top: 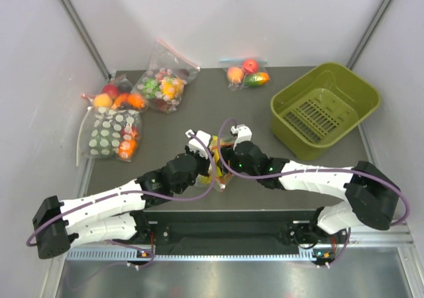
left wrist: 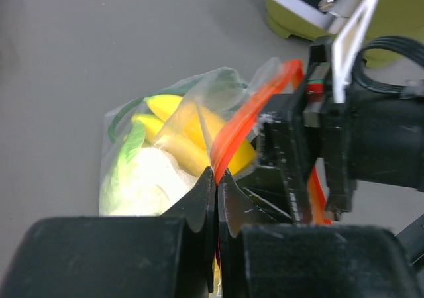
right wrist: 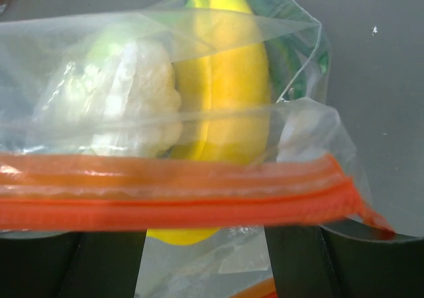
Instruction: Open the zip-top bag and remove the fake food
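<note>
The zip-top bag (top: 216, 174) is held between both grippers at the table's near middle. In the left wrist view my left gripper (left wrist: 217, 175) is shut on the red-orange zip strip (left wrist: 248, 122). The yellow bananas (left wrist: 179, 129) and the pale green-and-white cauliflower (left wrist: 142, 175) lie inside the clear plastic. My right gripper (left wrist: 311, 172) stands close on the right, with another stretch of strip between its fingers. In the right wrist view the strip (right wrist: 172, 202) runs across in front of the bananas (right wrist: 225, 93) and cauliflower (right wrist: 132, 99). The right gripper (right wrist: 205, 265) has its fingers apart, with bag plastic between them.
A green basket (top: 324, 109) stands at the back right. A small bag of peach, apple and green-orange piece (top: 246, 74) lies at the back middle. A bag of multicolour pieces (top: 165, 83), a white-dotted bag (top: 109, 132) and bagged fruit (top: 116, 96) lie at the back left.
</note>
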Robot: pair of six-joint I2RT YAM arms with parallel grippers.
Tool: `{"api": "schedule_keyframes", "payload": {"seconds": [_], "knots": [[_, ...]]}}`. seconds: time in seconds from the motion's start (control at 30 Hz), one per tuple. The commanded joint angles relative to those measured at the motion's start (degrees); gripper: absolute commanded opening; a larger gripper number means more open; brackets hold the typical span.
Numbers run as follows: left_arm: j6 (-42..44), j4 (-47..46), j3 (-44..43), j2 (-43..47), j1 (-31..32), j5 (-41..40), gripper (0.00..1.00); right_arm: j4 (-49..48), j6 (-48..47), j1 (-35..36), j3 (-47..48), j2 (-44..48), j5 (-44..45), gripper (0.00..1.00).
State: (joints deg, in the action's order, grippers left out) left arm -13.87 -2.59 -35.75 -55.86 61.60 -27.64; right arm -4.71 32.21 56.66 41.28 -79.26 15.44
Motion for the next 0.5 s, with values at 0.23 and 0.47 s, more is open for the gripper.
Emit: {"api": "schedule_keyframes", "payload": {"seconds": [0.23, 0.47], "knots": [[-0.63, -1.98, 1.99, 2.50, 0.18, 0.92, 0.00, -4.87, 1.46, -1.82, 3.11, -5.73, -2.96, 0.53], [-0.81, -2.07, 2.43, 1.72, 0.18, 0.92, 0.00, -3.73, 1.89, -2.00, 3.02, -2.13, -2.70, 0.00]]}}
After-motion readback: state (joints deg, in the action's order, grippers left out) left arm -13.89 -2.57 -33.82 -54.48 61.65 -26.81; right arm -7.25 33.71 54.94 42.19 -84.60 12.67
